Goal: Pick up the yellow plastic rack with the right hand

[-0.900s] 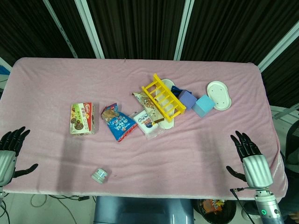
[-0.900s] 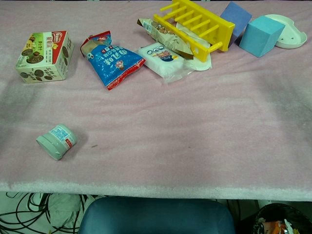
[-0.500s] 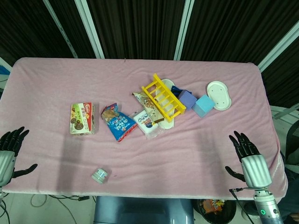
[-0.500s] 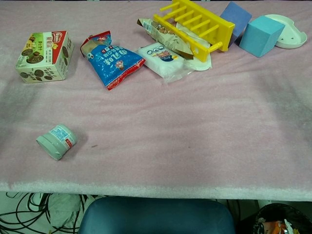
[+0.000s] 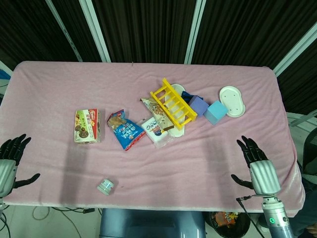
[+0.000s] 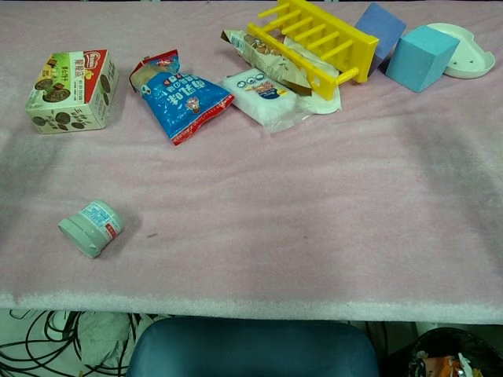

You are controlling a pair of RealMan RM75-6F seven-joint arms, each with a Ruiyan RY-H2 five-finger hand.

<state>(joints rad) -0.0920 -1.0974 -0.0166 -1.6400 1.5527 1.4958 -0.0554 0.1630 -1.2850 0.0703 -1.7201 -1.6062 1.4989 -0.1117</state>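
Risk lies in clutter: right hand (image 5: 257, 166), fingers spread and empty at lower right, could snag the packets (image 5: 157, 130) touching the yellow plastic rack (image 5: 173, 103)

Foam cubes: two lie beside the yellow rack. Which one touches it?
The purple cube touches the rack. The light blue cube lies on the purple one's far side, nearer the white dish.
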